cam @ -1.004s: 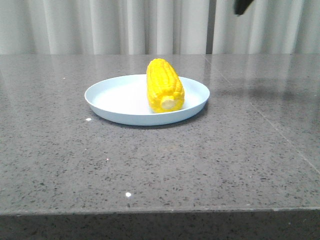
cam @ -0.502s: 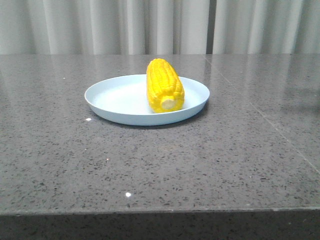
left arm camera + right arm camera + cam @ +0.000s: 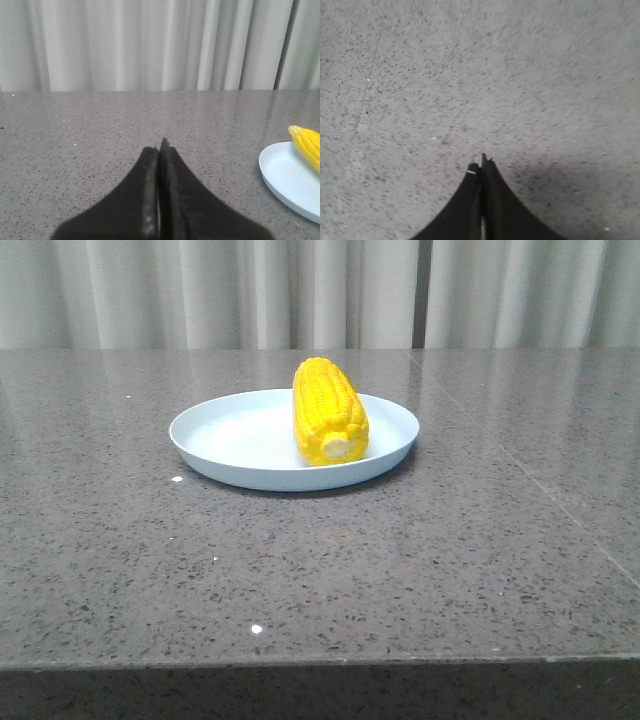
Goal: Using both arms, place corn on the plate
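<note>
The yellow corn [image 3: 329, 411] lies on the pale blue plate [image 3: 230, 435], on its right half, pale stub end toward the camera. Neither gripper shows in the front view. In the left wrist view the plate's rim [image 3: 280, 175] and the corn's tip [image 3: 306, 144] show at the edge, apart from my left gripper [image 3: 160, 147], which is shut and empty over bare table. My right gripper [image 3: 481, 164] is shut and empty above the speckled table; no corn or plate shows in its view.
The grey speckled stone table [image 3: 450, 560] has a seam line [image 3: 520, 465] running to the right of the plate. Pale curtains [image 3: 300, 290] hang behind the table's far edge. The table's front edge [image 3: 320, 665] is near the camera.
A dark part of an arm at the top right of the front view earlier has left the view. The corn and plate have not moved.
</note>
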{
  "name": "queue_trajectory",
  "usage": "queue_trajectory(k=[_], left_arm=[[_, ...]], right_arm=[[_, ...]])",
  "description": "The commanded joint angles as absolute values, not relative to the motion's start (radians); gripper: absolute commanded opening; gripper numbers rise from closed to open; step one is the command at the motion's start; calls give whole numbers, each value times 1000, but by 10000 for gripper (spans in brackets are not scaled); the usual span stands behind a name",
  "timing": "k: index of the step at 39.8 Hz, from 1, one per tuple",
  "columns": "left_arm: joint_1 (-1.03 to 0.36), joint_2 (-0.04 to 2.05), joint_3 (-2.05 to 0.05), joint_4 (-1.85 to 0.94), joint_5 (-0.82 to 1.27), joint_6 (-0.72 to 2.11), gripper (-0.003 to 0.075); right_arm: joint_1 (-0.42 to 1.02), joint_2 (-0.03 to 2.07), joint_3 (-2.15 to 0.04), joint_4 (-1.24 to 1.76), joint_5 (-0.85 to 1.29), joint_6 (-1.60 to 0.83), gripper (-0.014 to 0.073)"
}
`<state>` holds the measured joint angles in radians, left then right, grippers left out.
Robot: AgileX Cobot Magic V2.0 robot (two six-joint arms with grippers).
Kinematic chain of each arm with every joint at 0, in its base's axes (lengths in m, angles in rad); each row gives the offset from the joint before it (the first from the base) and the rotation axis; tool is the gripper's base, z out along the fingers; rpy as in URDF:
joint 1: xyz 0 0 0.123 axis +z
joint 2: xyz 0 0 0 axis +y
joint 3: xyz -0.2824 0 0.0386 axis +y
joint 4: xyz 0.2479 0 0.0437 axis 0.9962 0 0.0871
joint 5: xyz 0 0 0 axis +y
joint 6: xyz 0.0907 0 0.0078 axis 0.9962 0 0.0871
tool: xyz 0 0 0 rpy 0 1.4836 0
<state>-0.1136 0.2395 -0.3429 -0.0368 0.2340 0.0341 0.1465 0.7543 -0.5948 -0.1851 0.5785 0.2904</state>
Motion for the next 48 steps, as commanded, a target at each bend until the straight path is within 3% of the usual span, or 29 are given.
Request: queue_trajectory(k=[1, 14, 48], left_arm=[[-110, 248, -368, -38, 151, 25, -20], [-110, 248, -368, -38, 151, 25, -20], [-110, 248, -368, -38, 151, 25, -20]], right_arm=[[141, 612, -523, -258, 430, 280, -69], [141, 257, -329, -258, 207, 280, -69], [141, 246, -327, -258, 194, 280, -69]])
